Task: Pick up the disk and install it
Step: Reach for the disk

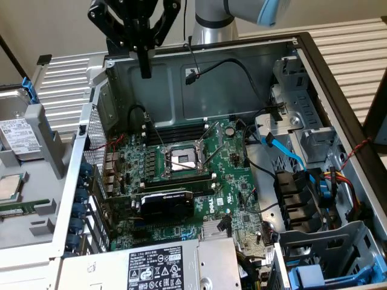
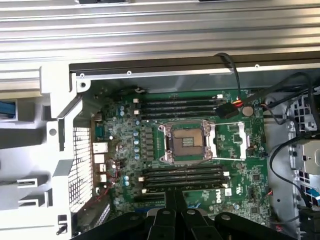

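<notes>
Your gripper (image 1: pixel 145 71), clenched on nothing, hangs over the far wall of the open computer case (image 1: pixel 163 90), above the motherboard (image 1: pixel 181 175). You find the disk (image 1: pixel 18 136) outside the case, lying in the grey tray (image 1: pixel 45 142) at the exterior view's left edge.

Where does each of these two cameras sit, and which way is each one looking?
Exterior view: off the arm, above the open computer case, looking down into it at a slant. It shows the shut gripper and part of the arm. The disk lies outside the case, on the exterior view's left.
Wrist view: on the arm's wrist, looking straight down on the motherboard. The gripper's own black fingers reach into the picture.
Shared: the motherboard, its processor socket and the case.
</notes>
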